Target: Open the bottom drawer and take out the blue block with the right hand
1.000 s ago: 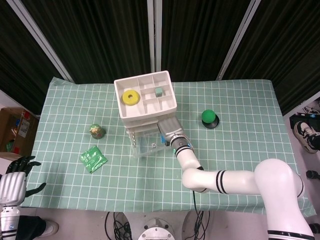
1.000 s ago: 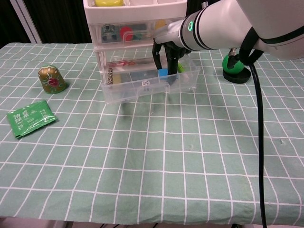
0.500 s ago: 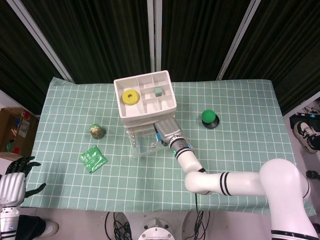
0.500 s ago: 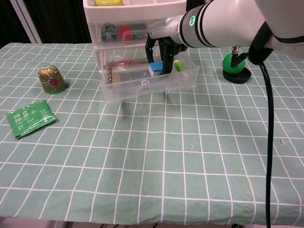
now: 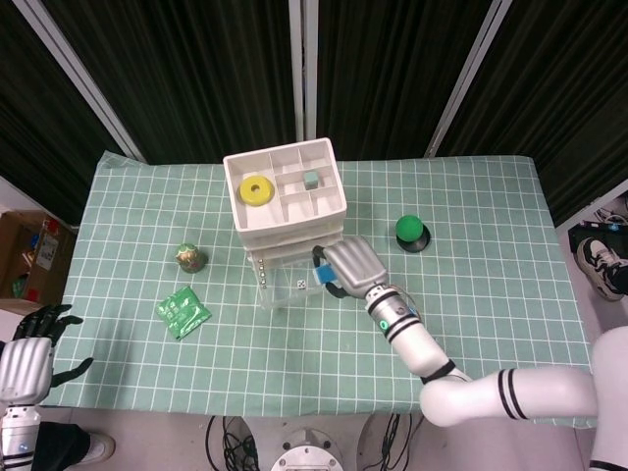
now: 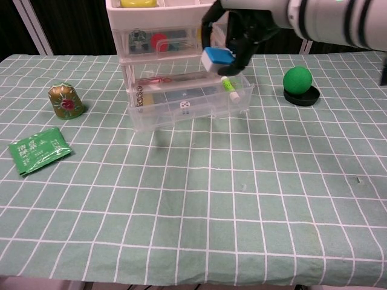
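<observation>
Right hand (image 6: pixel 237 37) grasps blue block (image 6: pixel 217 59), small, light-blue top, white side, tilted above open bottom drawer (image 6: pixel 190 107). Left hand (image 5: pixel 29 355) released, fingers spread.

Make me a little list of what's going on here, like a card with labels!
right hand: holds the blue block above the open drawer
bottom drawer: pulled out, with a die and a green-tipped tube inside
left hand: off the table, holding nothing
on the cloth: green ball on a black base, gold-green wrapped thing, green packet
</observation>
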### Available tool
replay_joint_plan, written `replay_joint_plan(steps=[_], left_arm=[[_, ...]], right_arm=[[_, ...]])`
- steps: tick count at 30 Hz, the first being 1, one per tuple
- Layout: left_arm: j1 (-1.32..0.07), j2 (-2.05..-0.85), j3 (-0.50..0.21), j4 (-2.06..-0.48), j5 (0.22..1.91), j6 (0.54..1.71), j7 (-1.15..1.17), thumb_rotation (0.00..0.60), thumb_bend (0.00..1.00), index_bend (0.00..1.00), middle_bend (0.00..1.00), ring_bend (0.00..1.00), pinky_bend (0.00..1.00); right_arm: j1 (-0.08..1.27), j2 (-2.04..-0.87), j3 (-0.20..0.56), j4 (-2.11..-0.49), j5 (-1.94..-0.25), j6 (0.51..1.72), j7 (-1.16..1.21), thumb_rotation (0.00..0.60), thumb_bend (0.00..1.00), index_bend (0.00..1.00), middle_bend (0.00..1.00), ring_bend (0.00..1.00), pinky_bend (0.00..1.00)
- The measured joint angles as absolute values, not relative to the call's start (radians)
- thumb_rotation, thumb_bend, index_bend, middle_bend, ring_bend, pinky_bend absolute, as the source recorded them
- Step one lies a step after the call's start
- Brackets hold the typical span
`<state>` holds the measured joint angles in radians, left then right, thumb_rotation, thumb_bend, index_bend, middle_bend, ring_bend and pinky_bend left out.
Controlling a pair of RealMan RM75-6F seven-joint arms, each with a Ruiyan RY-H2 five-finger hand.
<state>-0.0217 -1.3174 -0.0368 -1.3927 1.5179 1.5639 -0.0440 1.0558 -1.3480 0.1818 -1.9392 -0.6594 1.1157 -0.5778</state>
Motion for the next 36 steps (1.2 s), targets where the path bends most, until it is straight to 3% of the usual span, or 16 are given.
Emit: replay_joint_plan(steps=[7,17,19,26,32,36], left_arm=[[-0.025,-1.316,-0.035,-1.416,1.530,1.569,-0.020,0.600,0.00,0.35,0.21,0.15,0.18],[-0.022,-1.300,-0.032,-1.463,1.538,1.582,0.022,0.600,0.00,0.35,0.21,0.15,0.18],[-0.021,-1.297,-0.032,-1.469,1.539,1.585,0.027,0.600,0.00,0.35,0.21,0.15,0.18],[-0.009,-1.289,-0.029,-1.475,1.534,1.595,0.029,0.600,0.00,0.35,0.21,0.15,0.18],[-0.010,-1.292,-0.030,-1.464,1.534,1.593,0.017,0.600,0.00,0.35,0.21,0.15,0.18],[-0.017,-1.299,-0.033,-1.454,1.537,1.588,0.008,0.600,0.00,0.35,0.21,0.15,0.18]], right_arm=[[0.880,-1.303,-0.001,-1.934,-0.876,1.134,-0.461,0.600,0.36,0.64,0.94,1.00,1.00],[0.824,-1.481,-0.053,-1.706,-1.051,1.057,-0.412,0.600,0.37,0.56,0.94,0.99,1.00],[0.826,-1.536,-0.046,-1.668,-1.075,1.037,-0.415,0.600,0.37,0.51,0.94,0.99,1.00],[0.846,-1.622,-0.028,-1.622,-1.095,0.977,-0.498,0.600,0.32,0.04,0.94,0.98,1.00],[0.821,-1.576,-0.028,-1.686,-1.120,1.049,-0.565,0.600,0.30,0.00,0.89,0.95,1.00],[0.757,-1.491,-0.044,-1.763,-1.192,1.184,-0.574,0.600,0.30,0.00,0.74,0.77,0.98]])
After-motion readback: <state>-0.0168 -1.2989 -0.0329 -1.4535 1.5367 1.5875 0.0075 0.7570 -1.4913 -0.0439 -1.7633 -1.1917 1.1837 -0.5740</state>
